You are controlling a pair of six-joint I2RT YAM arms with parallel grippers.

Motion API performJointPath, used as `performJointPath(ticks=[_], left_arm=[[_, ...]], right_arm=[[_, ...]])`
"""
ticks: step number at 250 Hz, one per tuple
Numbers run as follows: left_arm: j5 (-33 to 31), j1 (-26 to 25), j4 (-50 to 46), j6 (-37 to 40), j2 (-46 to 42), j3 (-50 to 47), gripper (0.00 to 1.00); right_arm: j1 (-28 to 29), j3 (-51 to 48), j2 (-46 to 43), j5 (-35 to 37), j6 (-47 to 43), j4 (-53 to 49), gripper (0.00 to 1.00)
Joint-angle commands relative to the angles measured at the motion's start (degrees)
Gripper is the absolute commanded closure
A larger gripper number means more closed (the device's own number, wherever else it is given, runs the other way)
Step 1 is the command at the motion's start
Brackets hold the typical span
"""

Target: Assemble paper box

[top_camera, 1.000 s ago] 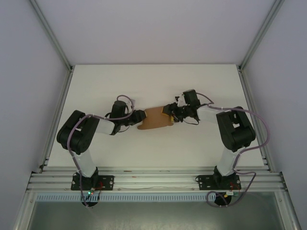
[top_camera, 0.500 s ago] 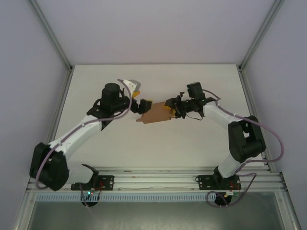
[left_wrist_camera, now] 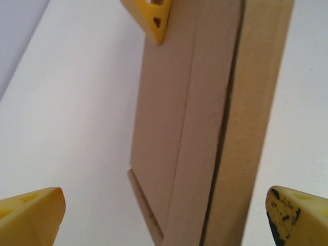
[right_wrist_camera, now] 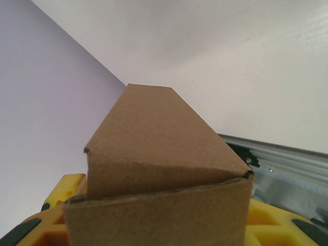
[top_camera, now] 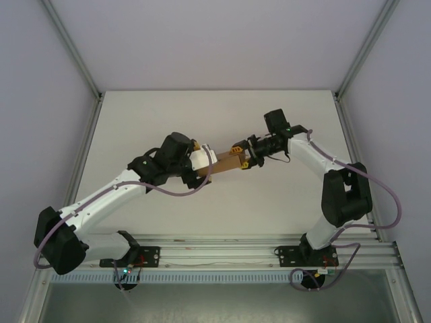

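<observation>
Two grippers share the paper box (top_camera: 222,165) near the middle of the table (top_camera: 135,121). The right gripper (top_camera: 241,157) pinches its three o'clock end, apparently steadying it. The left gripper (left_wrist_camera: 165,216), fingers spread wide, straddles the nine o'clock end, likely to press a fold.

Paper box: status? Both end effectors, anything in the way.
Left end effector open, straddling the paper box, not touching. Right end effector shut on its right end. Box partly folded. No obstruction seen.
</observation>
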Motion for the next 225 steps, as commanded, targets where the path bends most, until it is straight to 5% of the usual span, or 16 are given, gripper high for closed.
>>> performJointPath(ticks=[1, 43, 78, 129, 225], left_arm=[[-5.7, -1.1, 0.0, 4.2, 1.2, 1.1, 0.00], [-8.5, -3.9, -1.4, 5.8, 3.2, 2.0, 0.01], [-8.8, -4.0, 2.2, 6.7, 3.2, 1.4, 0.07], [-7.6, -4.1, 5.2, 8.1, 3.1, 0.8, 0.33], [-5.5, -4.1, 6.2, 7.5, 1.8, 0.0, 0.55]], right_arm=[[-0.1, -0.1, -0.9, -3.9, 7.1, 0.9, 0.64], [-0.1, -2.8, -2.8, -4.6, 14.8, 8.8, 0.63], [-0.1, -2.8, -2.6, -6.2, 12.6, 5.6, 0.63], [-0.1, -2.4, -2.7, -7.0, 9.3, 2.0, 0.61], [-0.1, -1.8, -4.3, -4.7, 4.9, -0.9, 0.46]])
